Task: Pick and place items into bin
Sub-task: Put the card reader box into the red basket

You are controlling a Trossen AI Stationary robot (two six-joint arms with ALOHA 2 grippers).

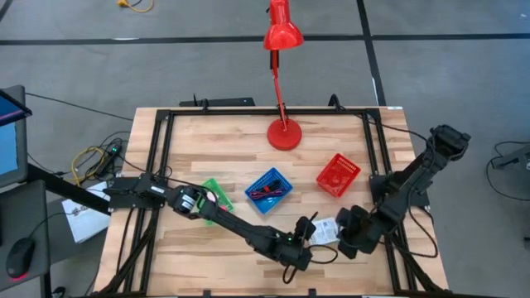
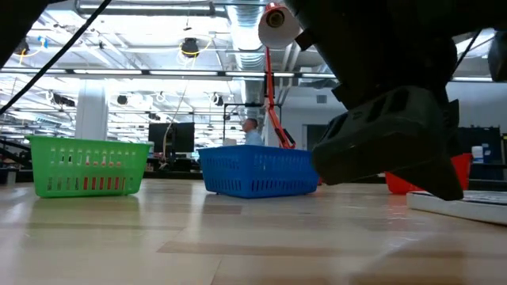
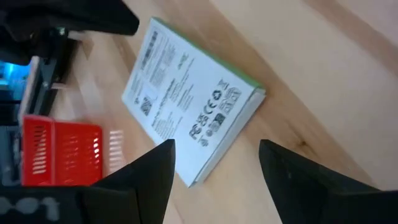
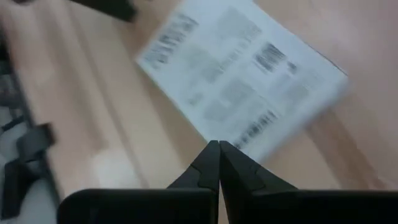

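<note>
Near table's front edge, white printed packet [image 1: 325, 231] lies flat on wood, between both grippers. Left gripper [image 3: 214, 163] poised just over packet's corner, fingers spread to straddle its edge, nothing pinched yet. Right gripper [image 4: 219, 163] close at opposite side, fingers pressed together, tips aimed at packet, still moving above the table. Blue bin [image 1: 269, 189] and red bin [image 1: 338, 175] stand behind, green bin [image 1: 217, 197] farther left.

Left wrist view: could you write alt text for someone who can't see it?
A white printed packet with a green edge lies flat on the wooden table, just ahead of the left gripper, whose two dark fingers stand open. A red basket shows beyond it.
</note>
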